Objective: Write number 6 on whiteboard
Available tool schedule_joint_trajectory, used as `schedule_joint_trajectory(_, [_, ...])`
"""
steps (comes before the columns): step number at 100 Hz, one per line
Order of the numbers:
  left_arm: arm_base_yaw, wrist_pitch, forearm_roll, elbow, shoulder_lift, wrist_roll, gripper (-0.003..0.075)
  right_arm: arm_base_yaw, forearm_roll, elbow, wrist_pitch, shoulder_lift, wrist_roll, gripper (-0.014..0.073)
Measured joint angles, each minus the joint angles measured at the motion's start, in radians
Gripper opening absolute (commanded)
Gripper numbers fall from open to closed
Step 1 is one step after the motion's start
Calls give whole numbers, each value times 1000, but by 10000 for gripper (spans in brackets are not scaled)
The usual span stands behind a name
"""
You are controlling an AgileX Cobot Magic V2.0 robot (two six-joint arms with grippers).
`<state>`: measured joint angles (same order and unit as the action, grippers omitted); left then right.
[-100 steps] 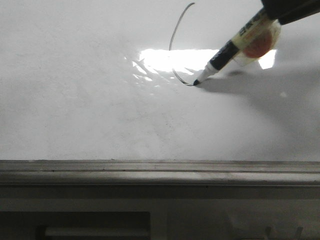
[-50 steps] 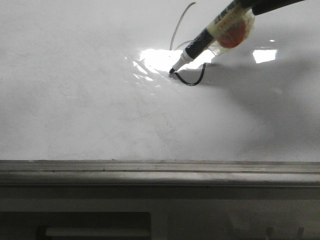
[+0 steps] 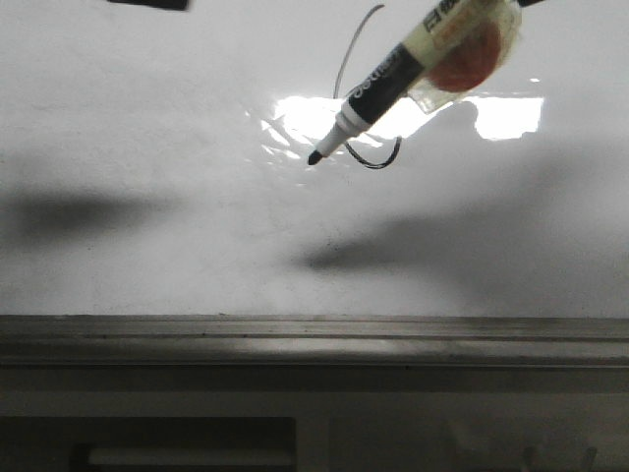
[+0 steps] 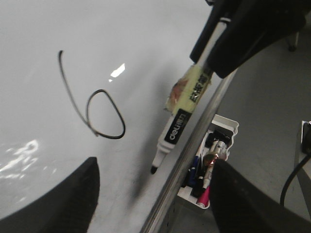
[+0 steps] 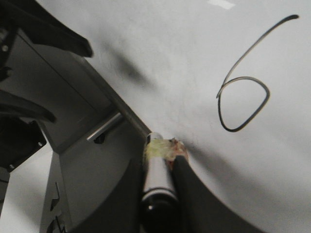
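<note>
So the whiteboard [image 3: 147,246] takes up pretty much the whole scene, glossy white with a hard glare patch near the middle and a grey metal ledge [image 3: 314,339] along its near edge. It's a stiff, slick surface, so I'd guess a tip skates on it easily and wet ink would smear if anything brushed it. The right gripper [image 5: 159,167] is pinching a marker [image 3: 393,84] by the rear of the barrel, fingers pressed against both sides of it. Marker looks light and rigid, with some yellowish tape wrapped round the middle, and holding it far back like that probably gives reach but less steadiness at the tip. In the front view its tip has a shadow sitting well apart from it, so it looks lifted off the board. The left gripper [image 4: 155,204] has its fingers spread wide with nothing between them. The number 6 [image 5: 245,92] sits on the board just beside the marker tip, a thin slanted stroke with a closed loop at the base, looks finished to me. A small tray of spare pens [image 4: 209,165] hangs past the ledge.
</note>
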<state>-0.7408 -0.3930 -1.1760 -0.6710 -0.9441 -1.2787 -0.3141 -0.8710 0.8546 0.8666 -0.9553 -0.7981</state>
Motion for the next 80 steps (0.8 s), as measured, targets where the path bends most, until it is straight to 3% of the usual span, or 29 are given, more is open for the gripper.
schedule_joint_trajectory(15, [-119,66,34,-64,-133,-16,439,0,0,38,42,-18,0,-45])
schedule_joint_trajectory(34, [-161,93,68,-124,-241,-17,424,0,2,55,63,-20,0,-45])
schedule_joint_trajectory(80, [-164,117,78,-139,-273,-26,5,0,3,56,71,-20,0,-45])
